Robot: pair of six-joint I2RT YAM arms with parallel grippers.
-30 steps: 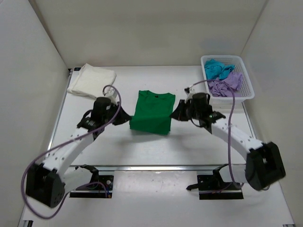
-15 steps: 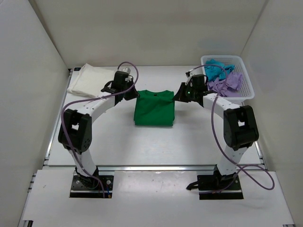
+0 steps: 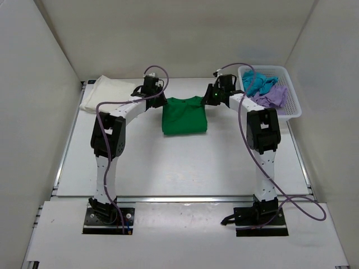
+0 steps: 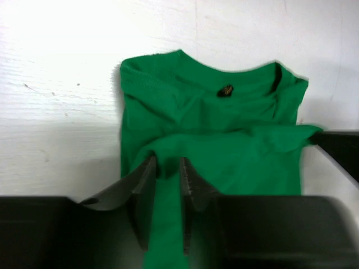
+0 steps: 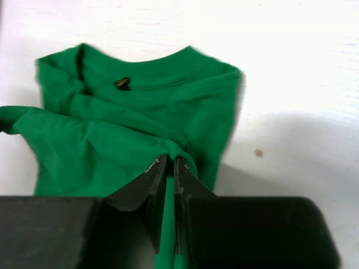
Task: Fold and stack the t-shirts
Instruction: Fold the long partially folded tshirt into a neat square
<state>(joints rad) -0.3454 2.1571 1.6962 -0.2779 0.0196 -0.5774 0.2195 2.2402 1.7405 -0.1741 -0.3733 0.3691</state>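
The bright green t-shirt [image 3: 184, 116] lies on the table's middle rear, its lower half doubled up over the collar end. My left gripper [image 3: 161, 103] is opening at the folded hem at the shirt's left side [image 4: 166, 185]. My right gripper [image 3: 208, 101] is shut on the hem at the right side [image 5: 171, 168]. The collar and label [image 4: 226, 91] show beyond the fold. A folded cream-white t-shirt [image 3: 107, 94] lies at the back left. The teal t-shirt [image 3: 258, 82] and lilac t-shirt [image 3: 269, 100] lie crumpled in the basket [image 3: 290, 110].
The white lattice basket stands at the back right, close to my right arm. White walls enclose the table on three sides. Purple cables loop above both arms.
Both grippers have carried the green shirt's bottom hem from the near side toward the back, folding the shirt in half. Both arms now stretch far out.
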